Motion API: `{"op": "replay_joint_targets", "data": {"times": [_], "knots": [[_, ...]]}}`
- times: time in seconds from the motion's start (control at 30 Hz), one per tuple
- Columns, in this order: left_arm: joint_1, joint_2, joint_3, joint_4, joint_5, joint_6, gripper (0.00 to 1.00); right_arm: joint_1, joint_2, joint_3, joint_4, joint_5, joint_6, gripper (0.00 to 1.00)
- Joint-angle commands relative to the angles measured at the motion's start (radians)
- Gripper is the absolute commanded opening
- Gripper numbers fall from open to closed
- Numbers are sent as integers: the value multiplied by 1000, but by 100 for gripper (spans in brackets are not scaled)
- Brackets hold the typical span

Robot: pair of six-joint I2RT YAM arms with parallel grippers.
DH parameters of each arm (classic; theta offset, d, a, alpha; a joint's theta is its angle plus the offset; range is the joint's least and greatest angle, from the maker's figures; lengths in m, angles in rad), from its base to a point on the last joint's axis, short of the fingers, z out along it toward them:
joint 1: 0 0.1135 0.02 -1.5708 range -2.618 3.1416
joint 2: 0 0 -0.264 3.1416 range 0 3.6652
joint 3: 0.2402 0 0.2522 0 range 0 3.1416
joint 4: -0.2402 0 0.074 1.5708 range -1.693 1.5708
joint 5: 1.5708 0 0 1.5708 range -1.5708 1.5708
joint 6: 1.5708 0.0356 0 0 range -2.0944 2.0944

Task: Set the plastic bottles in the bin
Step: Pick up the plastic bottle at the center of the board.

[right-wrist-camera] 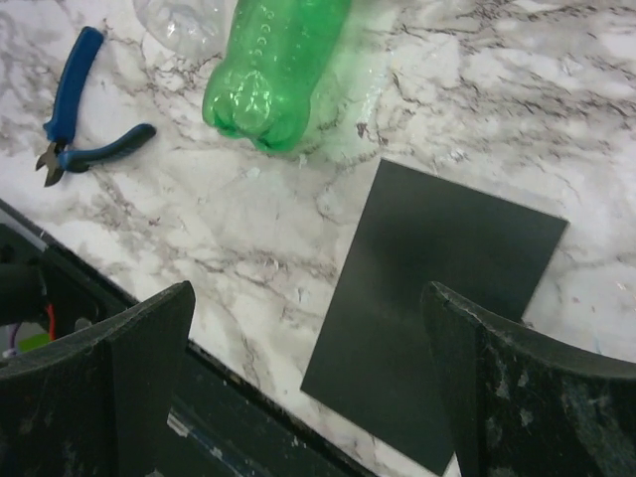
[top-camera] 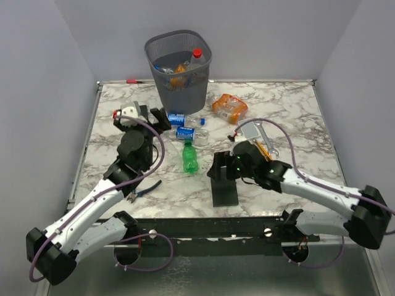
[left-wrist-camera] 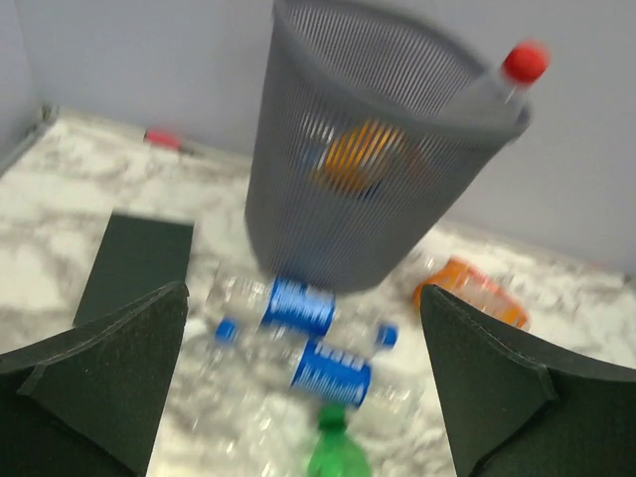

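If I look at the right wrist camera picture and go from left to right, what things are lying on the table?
blue-handled pliers → green bottle → flat black slab

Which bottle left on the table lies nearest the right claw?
The green bottle, just ahead of the right claw; the blue-labelled bottles and orange bottles lie farther off.
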Motion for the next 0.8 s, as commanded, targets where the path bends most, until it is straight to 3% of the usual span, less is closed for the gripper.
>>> {"op": "replay_joint_targets", "data": {"times": [0.0, 0.17, 0.33, 0.53, 0.77], "knots": [[3, -199, -234, -280, 11, -175, 99, 1, 250, 125, 95, -29, -7, 100], [2, -407, -402, -304, 80, -213, 99, 1, 476, 271, 152, -42, 64, 100], [0, -536, -471, -290, 39, -259, 99, -2, 623, 390, 152, -35, 114, 100], [0, -537, -474, -288, 9, -254, 99, -3, 778, 548, 48, -39, 103, 97], [3, -514, -472, -276, 51, -266, 99, -4, 833, 553, -5, -2, 82, 88]]}}
